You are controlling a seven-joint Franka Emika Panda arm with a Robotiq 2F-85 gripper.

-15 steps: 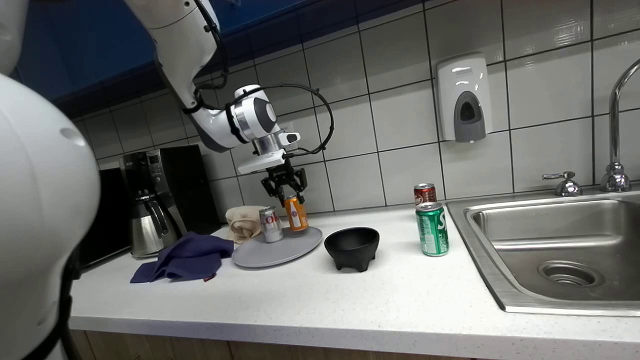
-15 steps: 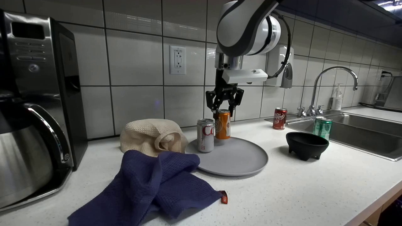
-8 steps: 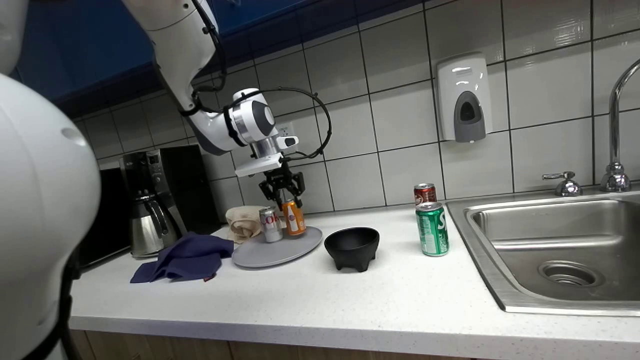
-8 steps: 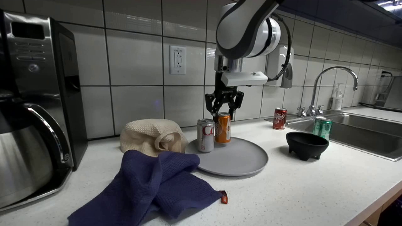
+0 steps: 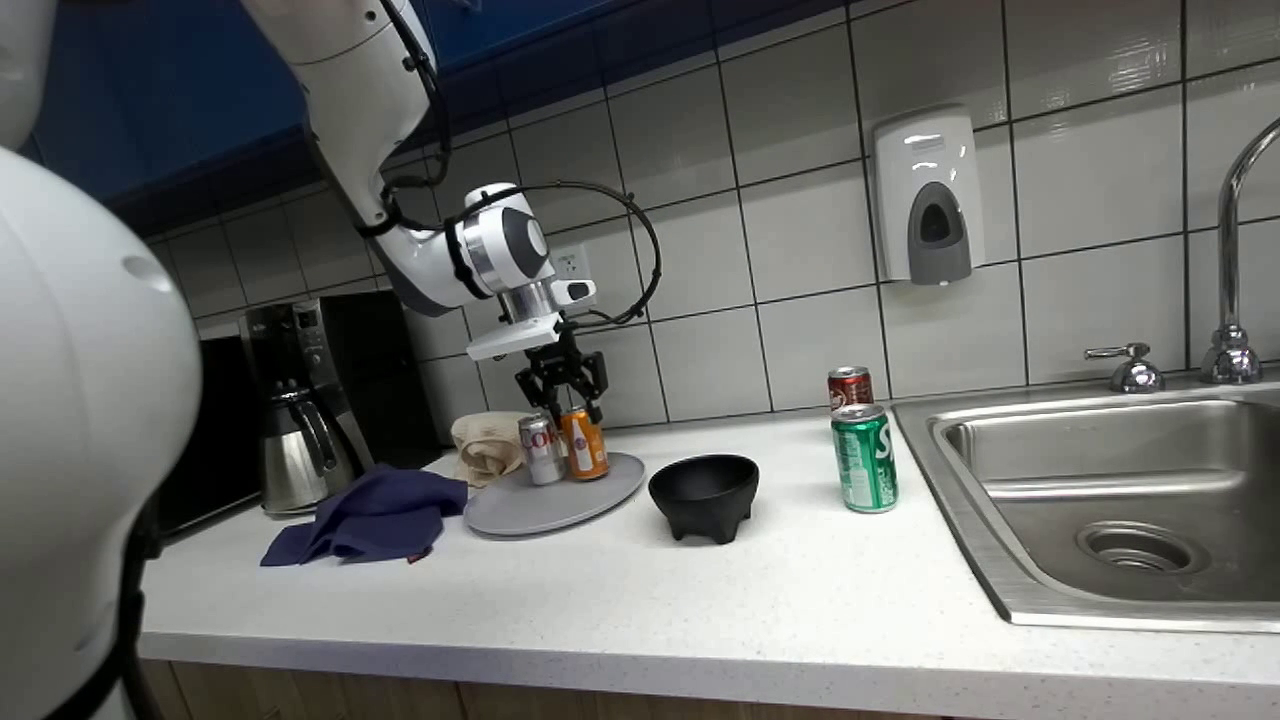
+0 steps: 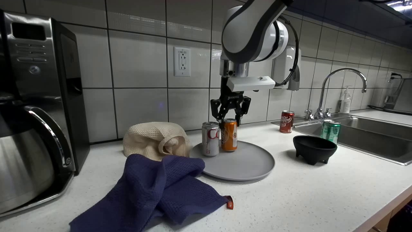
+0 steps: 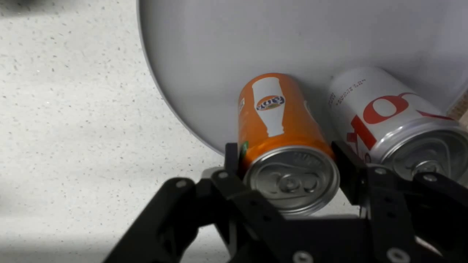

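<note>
An orange Fanta can (image 7: pixel 270 109) stands between the two fingers of my gripper (image 7: pixel 285 155), which is opening around it near the lid. Both exterior views show the gripper (image 6: pixel 230 123) above the round grey plate (image 6: pixel 244 164), with the orange can (image 6: pixel 229 138) upright and its base at or just above the plate. Whether the base touches is hard to tell. Right beside it on the plate is a silver Coke can (image 6: pixel 210 141), close to one finger (image 7: pixel 347 164) in the wrist view. The far side of the orange can is hidden.
A black footed bowl (image 5: pixel 704 495) stands beside the plate. Green (image 5: pixel 866 460) and dark red (image 5: pixel 849 384) cans are near the sink (image 5: pixel 960 500). A purple cloth (image 6: pixel 154 190), a beige cloth (image 6: pixel 151 138) and a coffee maker (image 6: pixel 42 96) lie on the other side.
My gripper has come down with the orange can, which is now lower and at about plate level beside the silver can. The other objects have stayed put.
</note>
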